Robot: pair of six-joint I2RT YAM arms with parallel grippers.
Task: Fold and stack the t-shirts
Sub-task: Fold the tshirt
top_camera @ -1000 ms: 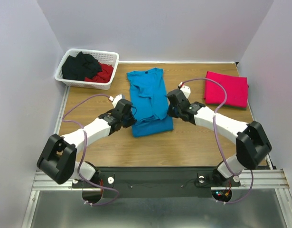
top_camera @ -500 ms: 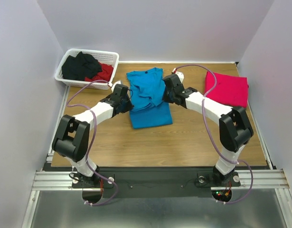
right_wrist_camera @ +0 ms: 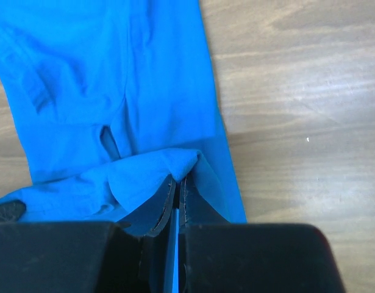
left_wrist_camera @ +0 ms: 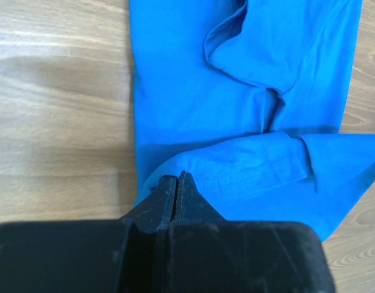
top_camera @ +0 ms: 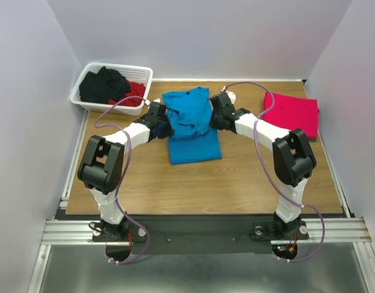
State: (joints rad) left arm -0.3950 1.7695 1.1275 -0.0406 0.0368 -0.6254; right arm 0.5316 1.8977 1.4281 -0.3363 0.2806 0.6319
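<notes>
We see a shirt [left_wrist_camera: 193, 91] of soft matt blue cloth, a table [left_wrist_camera: 59, 91] of smooth pale wood grain, and fingers [left_wrist_camera: 153, 210] of scuffed black plastic.

Two t-shirts on one bench [top_camera: 248, 177]: one turquoise-blue t-shirt [top_camera: 190, 125], one pinkish-red t-shirt [top_camera: 291, 114]. One white lattice basket [top_camera: 108, 108] with one black garment [top_camera: 102, 84] and one red garment [top_camera: 135, 93]. Two end effectors: left end effector [left_wrist_camera: 177, 182], right end effector [right_wrist_camera: 176, 186]

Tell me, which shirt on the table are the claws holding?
The turquoise-blue t-shirt in the middle: the left gripper and right gripper are both shut on its edges. The pinkish-red t-shirt lies folded and untouched at the right.
</notes>
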